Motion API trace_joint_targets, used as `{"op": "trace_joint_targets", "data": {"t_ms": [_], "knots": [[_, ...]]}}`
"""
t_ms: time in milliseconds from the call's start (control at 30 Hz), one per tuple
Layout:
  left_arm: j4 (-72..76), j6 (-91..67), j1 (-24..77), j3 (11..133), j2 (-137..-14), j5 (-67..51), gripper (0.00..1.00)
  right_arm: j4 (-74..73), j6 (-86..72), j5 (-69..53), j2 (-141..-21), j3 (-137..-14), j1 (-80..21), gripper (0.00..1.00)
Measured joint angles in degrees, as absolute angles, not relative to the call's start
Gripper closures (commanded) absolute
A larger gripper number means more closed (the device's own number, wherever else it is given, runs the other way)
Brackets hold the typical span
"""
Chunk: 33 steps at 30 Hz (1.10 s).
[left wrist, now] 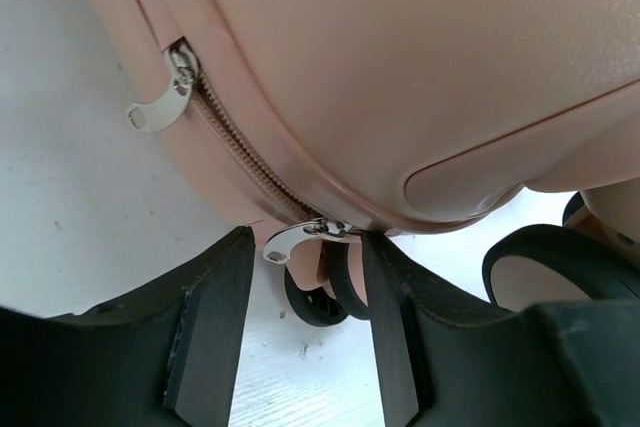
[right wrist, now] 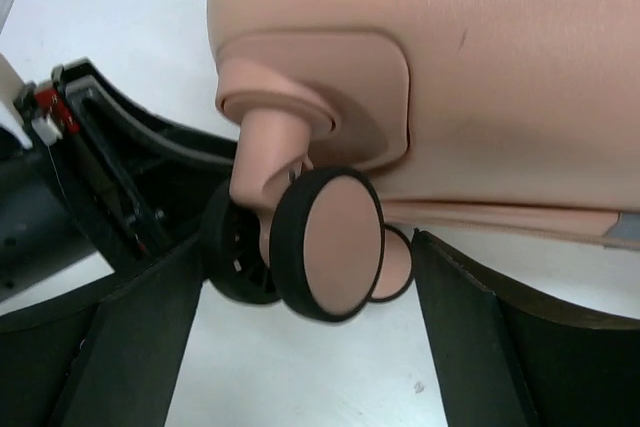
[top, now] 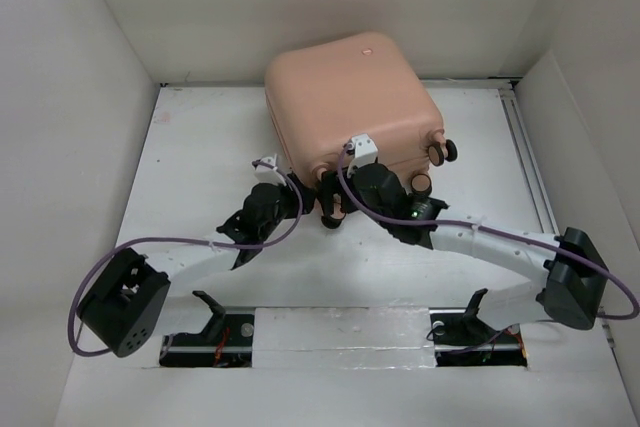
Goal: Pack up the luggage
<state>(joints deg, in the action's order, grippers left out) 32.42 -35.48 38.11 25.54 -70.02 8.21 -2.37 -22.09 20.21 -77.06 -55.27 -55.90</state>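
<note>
Two zipper pulls (left wrist: pixel 155 112) sit apart on the closed luggage (top: pixel 350 107), flat on the table (top: pixel 200 147); zipping seems unfinished. Left gripper (left wrist: pixel 305 259) gapes around its nearer pull (left wrist: pixel 300 237), right gripper (right wrist: pixel 310 257) around its caster wheel (right wrist: pixel 330 242), both empty.

Top view looks down from 6 o'clock; 2 wrist views, very close, share the luggage (left wrist: pixel 420 67) at its wheeled edge.

Luggage (top: pixel 350 107) ahead; open table (top: pixel 190 177) either side
</note>
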Motion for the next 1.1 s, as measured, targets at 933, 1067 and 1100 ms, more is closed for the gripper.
{"op": "trace_joint_targets", "data": {"t_ms": [933,1067,1100], "knots": [[35.3,-33.9,39.0,26.4,-72.6,8.8,1.0,-1.8,-20.3,14.3,-85.8,-60.7,-52.8,1.0],[32.6,-34.0,39.3,26.8,-71.6,12.4,1.0,-0.4,-20.3,13.5,-85.1,-59.4,-52.5,1.0],[31.3,-34.2,39.4,27.4,-71.5,13.4,1.0,0.0,-20.3,13.1,-84.8,-59.0,-52.4,1.0]]}}
